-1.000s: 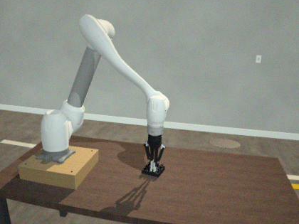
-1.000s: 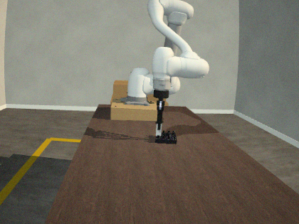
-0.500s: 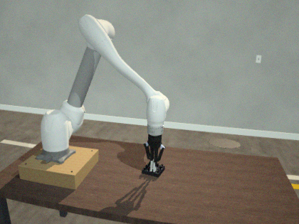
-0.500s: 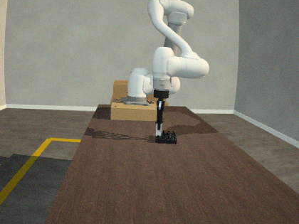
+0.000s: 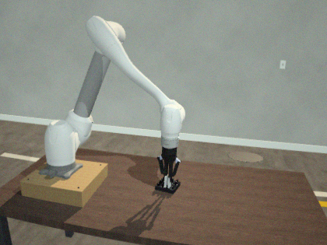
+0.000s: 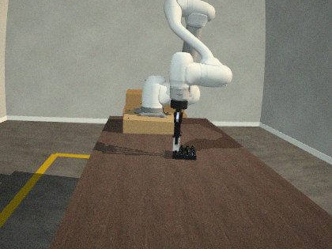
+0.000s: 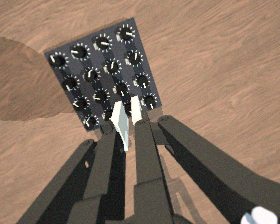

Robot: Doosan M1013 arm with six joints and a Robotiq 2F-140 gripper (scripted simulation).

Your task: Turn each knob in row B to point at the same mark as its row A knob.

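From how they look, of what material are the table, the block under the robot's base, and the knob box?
Table: probably wood or laminate, matte brown with streaky grain. Block: perhaps wood, plain tan with dark holes. Knob box: likely plastic or painted metal, dark and smooth.

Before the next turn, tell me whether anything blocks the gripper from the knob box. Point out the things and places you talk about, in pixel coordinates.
Nothing visible stands between the gripper (image 5: 168, 176) (image 6: 176, 150) (image 7: 128, 109) and the knob box (image 5: 167, 190) (image 6: 184, 156) (image 7: 95, 67); the fingertips are right over the knobs along one edge.
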